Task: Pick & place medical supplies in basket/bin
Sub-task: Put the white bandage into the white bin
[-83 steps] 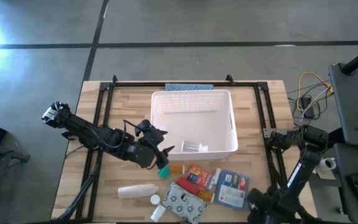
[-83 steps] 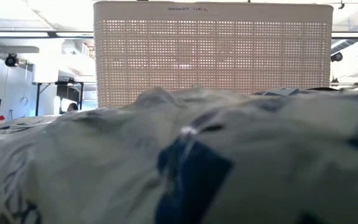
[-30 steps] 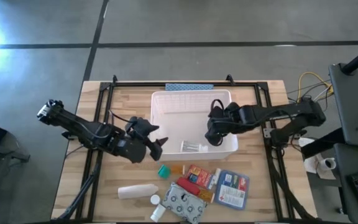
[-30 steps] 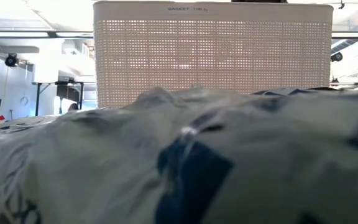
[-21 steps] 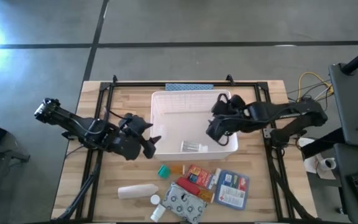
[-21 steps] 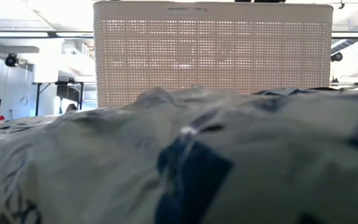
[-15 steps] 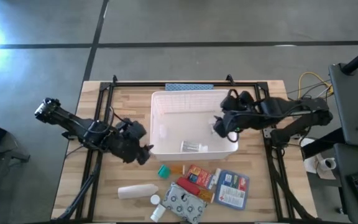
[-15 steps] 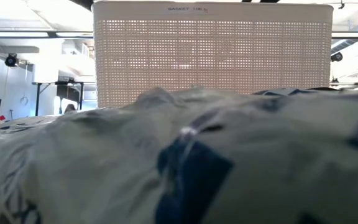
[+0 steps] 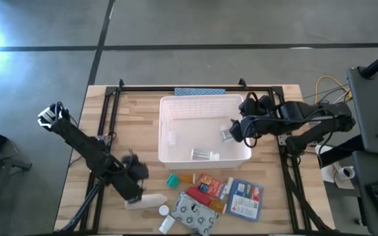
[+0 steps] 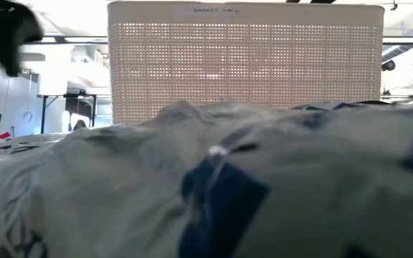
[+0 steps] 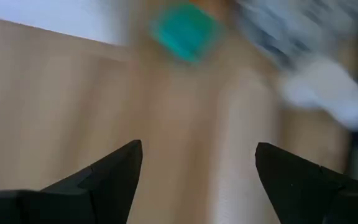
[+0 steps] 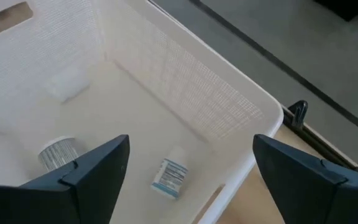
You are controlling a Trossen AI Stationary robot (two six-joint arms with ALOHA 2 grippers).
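Note:
The white bin (image 9: 205, 105) stands mid-table. On its floor lie a small labelled bottle (image 12: 169, 174), a ribbed vial (image 12: 58, 152) and a clear item (image 9: 204, 155). My right gripper (image 12: 191, 180) is open above the bin's right side (image 9: 239, 130), touching nothing. My left gripper (image 9: 133, 177) is open, low over the table by the lying white bottle (image 9: 143, 200). Its blurred wrist view shows the teal vial (image 11: 185, 31) and the white bottle (image 11: 328, 99) ahead. The orange vial (image 9: 187, 177), red-orange box (image 9: 209, 185), blue-white box (image 9: 245, 198) and grey pouch (image 9: 195, 215) lie near the near edge.
Two small white bottles (image 9: 164, 210) lie left of the pouch. The pouch (image 10: 214, 186) fills the low view, with the bin wall (image 10: 246, 64) behind it. A black frame (image 9: 110, 98) borders the table. Bare wood lies left of the bin.
My left gripper has swung from beside the bin's near left corner toward the near edge, down to the lying white bottle. My right gripper has risen from the table's near right corner to above the bin's right side, and the small labelled bottle now shows on the bin floor.

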